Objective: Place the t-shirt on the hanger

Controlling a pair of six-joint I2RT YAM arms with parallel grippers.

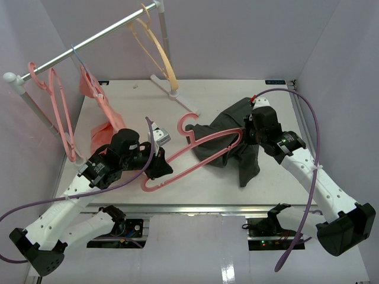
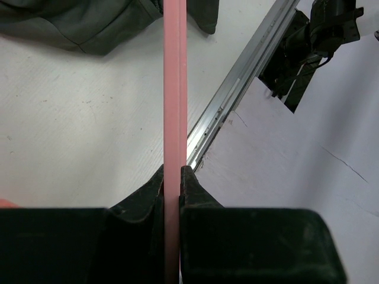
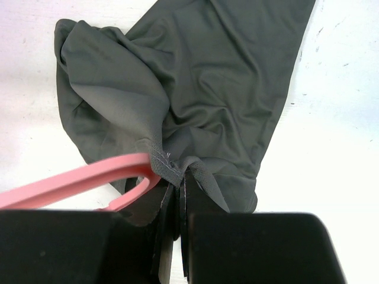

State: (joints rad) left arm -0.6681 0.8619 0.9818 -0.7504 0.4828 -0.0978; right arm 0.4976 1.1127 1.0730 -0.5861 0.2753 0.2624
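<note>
The salmon-pink hanger [image 1: 195, 155] is held slanted above the middle of the table, hook [image 1: 186, 122] toward the back. My left gripper [image 1: 159, 167] is shut on its thin bar [image 2: 174, 89] near the hanger's lower left end. The dark t-shirt [image 1: 228, 133] lies crumpled at the right, beneath the hanger's right shoulder end [image 3: 89, 174]. My right gripper [image 1: 249, 135] is shut on the stitched hem of the t-shirt [image 3: 207, 77], right beside that hanger end. In the right wrist view the right gripper [image 3: 179, 177] pinches the cloth between its tips. The left gripper [image 2: 173, 177] clamps the pink bar.
A clothes rail [image 1: 89, 41] crosses the back left, with pink hangers [image 1: 59, 112], a salmon-pink garment [image 1: 102, 127] and a tan-yellow hanger [image 1: 157, 47] on it. Its foot [image 1: 174, 97] stands on the table behind the hook. A metal rail [image 2: 249, 77] edges the table's front.
</note>
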